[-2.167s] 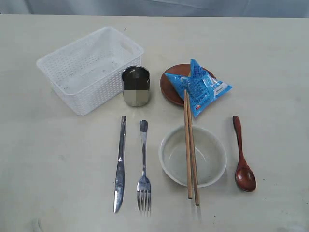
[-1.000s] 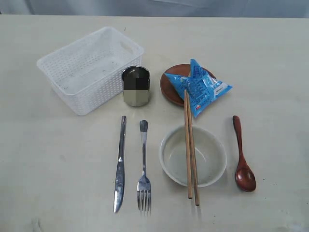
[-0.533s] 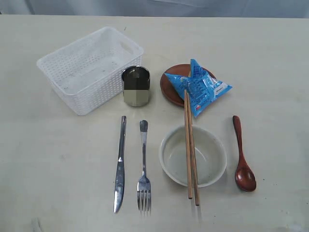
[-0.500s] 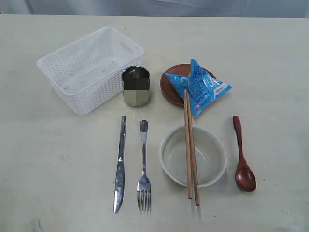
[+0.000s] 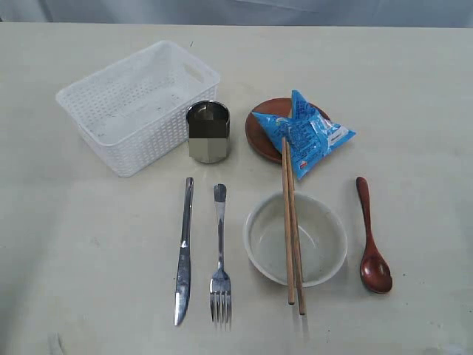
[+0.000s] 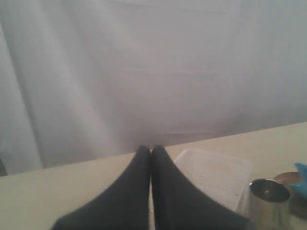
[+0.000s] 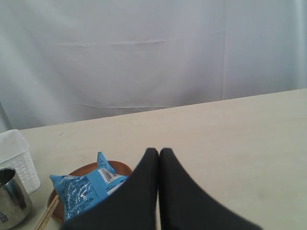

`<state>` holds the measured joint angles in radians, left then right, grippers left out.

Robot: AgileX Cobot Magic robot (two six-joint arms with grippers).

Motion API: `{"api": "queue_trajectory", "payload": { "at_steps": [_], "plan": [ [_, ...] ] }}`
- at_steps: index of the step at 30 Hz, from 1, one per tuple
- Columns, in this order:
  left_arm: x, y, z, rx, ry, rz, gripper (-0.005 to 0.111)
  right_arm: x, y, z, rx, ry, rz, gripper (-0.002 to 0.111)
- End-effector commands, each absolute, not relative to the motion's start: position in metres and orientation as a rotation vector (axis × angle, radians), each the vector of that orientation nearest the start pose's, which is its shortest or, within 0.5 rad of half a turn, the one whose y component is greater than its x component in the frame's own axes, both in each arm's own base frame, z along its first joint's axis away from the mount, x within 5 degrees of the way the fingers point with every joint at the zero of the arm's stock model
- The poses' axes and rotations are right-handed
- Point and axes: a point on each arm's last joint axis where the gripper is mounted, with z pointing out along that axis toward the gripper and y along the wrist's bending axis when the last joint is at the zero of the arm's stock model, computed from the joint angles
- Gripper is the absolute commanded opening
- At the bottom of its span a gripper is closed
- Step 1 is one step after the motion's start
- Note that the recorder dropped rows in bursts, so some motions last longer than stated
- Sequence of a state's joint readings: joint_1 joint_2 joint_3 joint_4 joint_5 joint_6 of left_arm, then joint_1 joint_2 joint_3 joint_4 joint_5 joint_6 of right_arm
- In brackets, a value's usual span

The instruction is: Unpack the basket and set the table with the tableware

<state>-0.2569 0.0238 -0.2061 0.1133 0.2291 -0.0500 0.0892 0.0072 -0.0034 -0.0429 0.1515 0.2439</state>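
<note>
The white basket (image 5: 137,103) stands empty at the back left of the cream table (image 5: 414,103). A steel cup (image 5: 208,132) is beside it. In front lie a knife (image 5: 183,251) and a fork (image 5: 220,255). Two chopsticks (image 5: 292,229) rest across the off-white bowl (image 5: 295,239). A reddish-brown spoon (image 5: 372,237) lies to the right. A blue snack packet (image 5: 307,133) sits on the brown plate (image 5: 260,129). Neither arm shows in the exterior view. My left gripper (image 6: 151,149) is shut and empty, high above the table. My right gripper (image 7: 159,151) is shut and empty, high above the table.
A pale curtain (image 7: 144,52) hangs behind the table's far edge. The cup (image 6: 268,201) shows in the left wrist view, and the cup (image 7: 12,196) and plate (image 7: 96,170) in the right wrist view.
</note>
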Motion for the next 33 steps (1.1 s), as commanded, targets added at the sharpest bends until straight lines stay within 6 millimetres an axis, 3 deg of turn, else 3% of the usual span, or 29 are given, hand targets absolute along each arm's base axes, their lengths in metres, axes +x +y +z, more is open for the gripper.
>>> {"api": "queue_trajectory", "payload": {
  "at_steps": [1, 3, 10, 33],
  "plan": [
    [0.053, -0.011, 0.227, 0.203, 1.312, -0.069, 0.000, 0.056, 0.004, 0.199, 0.104, 1.639, 0.215, 0.000],
    [0.055, -0.008, 0.214, 0.150, 1.465, -0.062, 0.000, 0.056, 0.004, 0.199, 0.104, 1.639, 0.215, 0.000],
    [0.056, -0.004, 0.199, 0.130, 1.633, -0.018, 0.000, 0.056, 0.004, 0.199, 0.106, 1.639, 0.216, 0.000],
    [0.056, -0.004, 0.198, 0.081, 1.644, -0.050, 0.000, 0.056, 0.004, 0.199, 0.106, 1.639, 0.216, 0.000]
  ]
}}
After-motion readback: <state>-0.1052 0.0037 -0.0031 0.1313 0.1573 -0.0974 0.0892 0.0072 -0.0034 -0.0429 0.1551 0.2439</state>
